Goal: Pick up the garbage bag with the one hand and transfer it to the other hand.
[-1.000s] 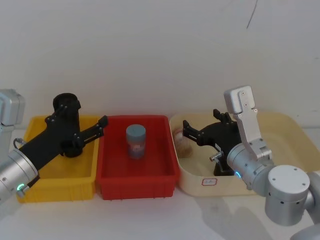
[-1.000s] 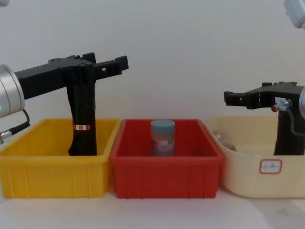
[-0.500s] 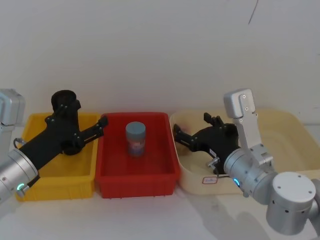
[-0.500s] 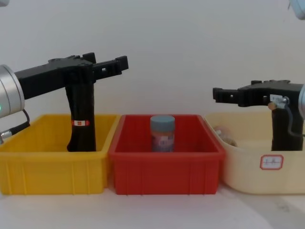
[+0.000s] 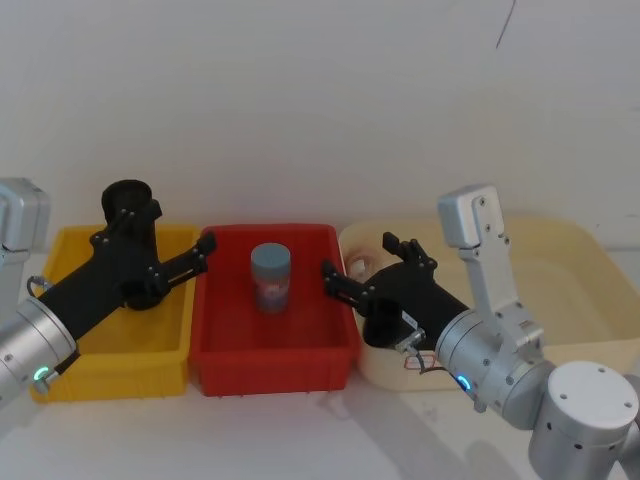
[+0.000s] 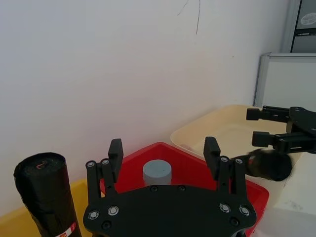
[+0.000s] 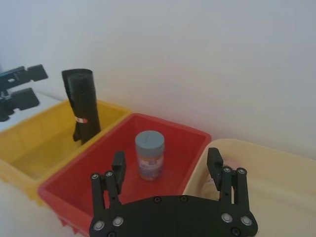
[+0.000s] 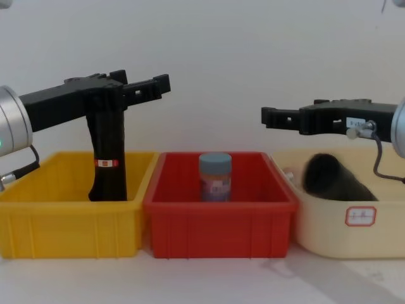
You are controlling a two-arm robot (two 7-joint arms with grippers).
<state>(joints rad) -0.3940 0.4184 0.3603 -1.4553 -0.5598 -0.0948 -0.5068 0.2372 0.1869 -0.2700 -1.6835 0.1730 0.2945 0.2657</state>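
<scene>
While both tools gape, left tool [image 8: 155, 85] beside red-banded roll [image 8: 109, 152]; right tool [image 8: 269, 117] above garbage bag [image 8: 332, 178].

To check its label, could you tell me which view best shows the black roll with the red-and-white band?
Right wrist view: the black banded roll stands whole, band visible. Chest: left gripper partly covers it. Head: mostly its top. Left wrist: cropped.

No readable text. Cream bin [image 8: 329, 234] has a red-bordered white tag [image 8: 361, 216], marks illegible. Black roll [image 8: 109, 152] has a red-white band, blue-lidded jar [image 8: 215, 177] a printed label; neither legible.
</scene>
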